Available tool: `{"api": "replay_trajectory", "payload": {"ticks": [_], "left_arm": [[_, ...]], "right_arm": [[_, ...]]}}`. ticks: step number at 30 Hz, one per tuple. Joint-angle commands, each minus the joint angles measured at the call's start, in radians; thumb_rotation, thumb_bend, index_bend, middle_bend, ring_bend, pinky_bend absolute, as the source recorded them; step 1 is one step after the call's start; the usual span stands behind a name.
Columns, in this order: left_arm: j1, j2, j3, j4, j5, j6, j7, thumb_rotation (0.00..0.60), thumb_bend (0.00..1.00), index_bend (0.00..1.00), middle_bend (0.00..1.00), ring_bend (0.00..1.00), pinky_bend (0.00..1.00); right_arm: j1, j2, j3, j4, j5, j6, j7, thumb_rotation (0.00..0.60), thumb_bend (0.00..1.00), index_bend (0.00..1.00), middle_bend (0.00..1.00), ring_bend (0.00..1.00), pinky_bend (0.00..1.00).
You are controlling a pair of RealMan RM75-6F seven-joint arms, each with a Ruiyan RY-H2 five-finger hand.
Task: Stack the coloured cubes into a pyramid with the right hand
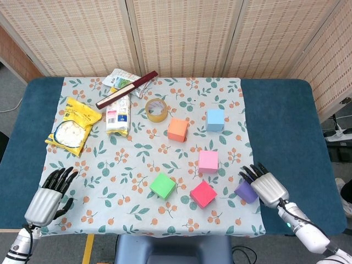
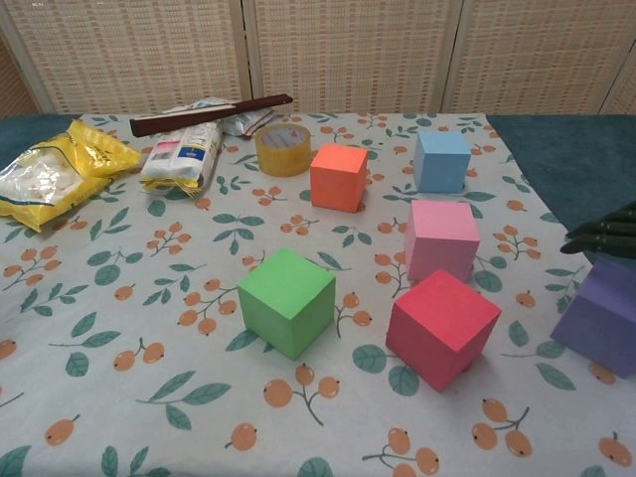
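The right hand hovered over the purple cube at the near right edge of the floral cloth, its dark fingers spread and pointing away from the robot, holding nothing. In the chest view only the fingertips entered from the right edge, lying above the purple cube's top face; whether they touched it could not be told.

The left hand hovered over the near left corner of the cloth, fingers slightly apart and holding nothing.

All six cubes sat singly on the cloth, none stacked. The red cube stood just left of the purple one, turned at an angle, and the green cube lay further left, also turned. The pink cube stood just behind the red one. Farther back were the orange cube and, to its right, the light blue cube.

Behind the orange cube, a roll of tape lay flat. Left of it a white snack packet lay lengthwise, with a dark brown stick resting across its far end. A yellow snack bag lay at the cloth's left edge. The cloth covered the middle of a desk with a dark teal surface.
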Motion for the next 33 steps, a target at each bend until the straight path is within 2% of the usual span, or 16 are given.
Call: {"api": "replay_trajectory", "payload": {"ticks": [1,3,5,9,12,17,22,26,31,33], "left_arm": [[-0.003,0.003,-0.006,0.001,-0.011,-0.005,-0.008,0.6,0.44,0.0,0.0,0.0,0.13],[-0.003,0.004,-0.006,0.0,-0.012,-0.004,-0.011,0.6,0.44,0.0,0.0,0.0,0.13],[-0.004,0.006,-0.006,-0.001,-0.014,-0.004,-0.014,0.6,0.44,0.0,0.0,0.0,0.13],[-0.003,0.01,-0.006,-0.004,-0.019,-0.003,-0.022,0.6,0.44,0.0,0.0,0.0,0.13],[-0.004,0.015,-0.005,-0.006,-0.016,-0.001,-0.034,0.6,0.44,0.0,0.0,0.0,0.13],[-0.009,0.027,-0.008,-0.006,-0.018,0.001,-0.073,0.6,0.44,0.0,0.0,0.0,0.13],[-0.012,0.031,-0.014,0.001,-0.02,0.006,-0.085,0.6,0.44,0.0,0.0,0.0,0.13],[-0.013,0.03,-0.012,0.004,-0.012,0.013,-0.087,0.6,0.44,0.0,0.0,0.0,0.13],[-0.005,0.015,-0.024,0.017,-0.022,0.03,-0.024,0.6,0.44,0.0,0.0,0.0,0.13],[-0.003,0.011,-0.025,0.016,-0.025,0.032,-0.015,0.6,0.44,0.0,0.0,0.0,0.13]], "right_arm": [[0.013,-0.022,0.005,0.02,0.013,0.012,-0.006,0.6,0.14,0.46,0.06,0.0,0.0],[0.013,-0.025,0.004,0.024,0.017,0.024,0.007,0.6,0.14,0.6,0.13,0.0,0.0],[0.016,-0.021,0.005,0.024,0.024,0.027,0.028,0.6,0.14,0.68,0.17,0.0,0.0],[0.016,-0.003,0.018,0.015,0.049,0.054,0.069,0.6,0.14,0.77,0.21,0.0,0.0],[0.009,0.023,0.046,-0.017,0.125,0.073,0.112,0.6,0.14,0.79,0.23,0.0,0.01],[0.044,0.075,0.114,-0.105,0.371,0.061,0.105,0.6,0.14,0.8,0.23,0.0,0.02],[0.149,0.083,0.144,-0.203,0.663,0.081,-0.046,0.6,0.14,0.8,0.23,0.0,0.04],[0.286,0.02,0.161,-0.248,0.934,0.21,-0.249,0.6,0.14,0.8,0.23,0.0,0.04],[0.435,-0.07,0.214,-0.235,1.224,0.366,-0.408,0.6,0.14,0.8,0.23,0.0,0.04],[0.478,-0.097,0.233,-0.22,1.301,0.403,-0.447,0.6,0.14,0.8,0.23,0.0,0.04]]}}
